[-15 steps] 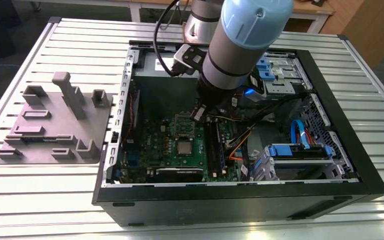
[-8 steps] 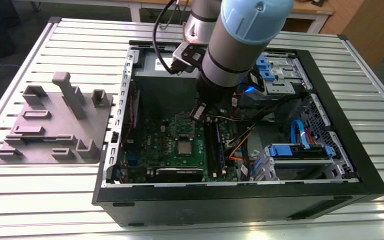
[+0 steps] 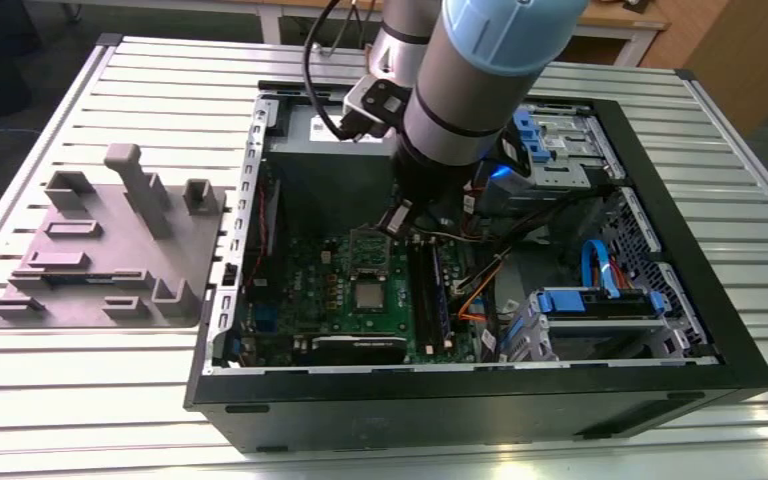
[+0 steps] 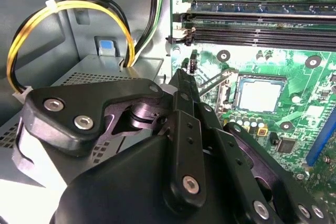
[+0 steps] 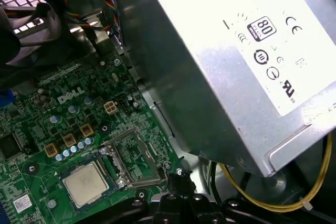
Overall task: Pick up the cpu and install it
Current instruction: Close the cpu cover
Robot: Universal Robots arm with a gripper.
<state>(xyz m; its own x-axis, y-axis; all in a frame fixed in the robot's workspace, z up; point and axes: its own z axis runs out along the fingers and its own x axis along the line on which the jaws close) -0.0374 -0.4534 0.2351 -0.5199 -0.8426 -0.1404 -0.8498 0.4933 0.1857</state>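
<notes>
Your gripper [image 3: 398, 222] hangs inside the open computer case [image 3: 678, 380], just above the green motherboard [image 3: 311, 290]; its fingers are pressed together, with nothing between them. You see the cpu [image 3: 368, 294] [image 4: 258, 95] [image 5: 85, 183] seated flat in its socket, near the fingertips but apart from them.

Printed marks on power supply label [image 5: 273, 45], lettering on motherboard [image 5: 31, 129]

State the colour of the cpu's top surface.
Shiny silver-grey: the cpu sits on the green motherboard, best seen in the first wrist view.
</notes>
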